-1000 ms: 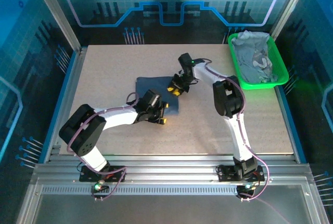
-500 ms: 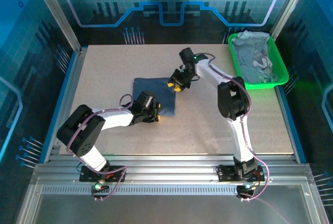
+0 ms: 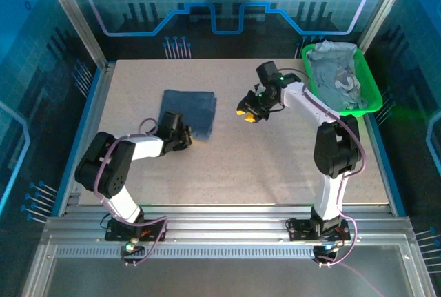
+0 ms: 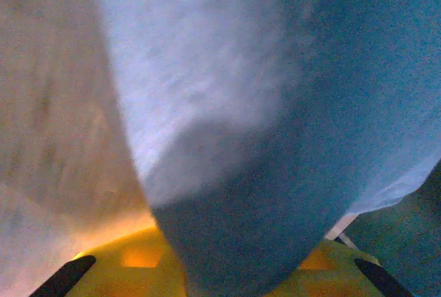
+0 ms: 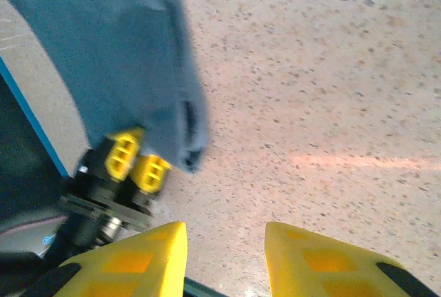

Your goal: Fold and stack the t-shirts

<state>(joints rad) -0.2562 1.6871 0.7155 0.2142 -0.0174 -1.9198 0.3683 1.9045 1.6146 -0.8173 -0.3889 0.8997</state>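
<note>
Folded dark t-shirt [image 3: 187, 107] lies left on the counter [image 3: 275, 166], left pincer [image 3: 185, 138] nipping its near edge. Right pincer [image 3: 249, 113] hovers part-open, empty. Placing seems done — next, let go and fetch paler t-shirts [image 3: 337, 76] from the green tray [image 3: 348, 113].

white arm links [image 3: 329, 197] with black joints [image 3: 336, 149], purple cables [image 3: 352, 233] along them, blocky yellow pincer fingers [image 5: 138, 259], black bases [image 3: 313, 228]

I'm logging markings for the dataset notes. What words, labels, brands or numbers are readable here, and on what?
No text is readable.
The dark t-shirt is plain.
The green tray bears no label.
The pale shirts in it show folds or marks too small to tell.
The back panel carries only line and gear graphics, no words.
</note>
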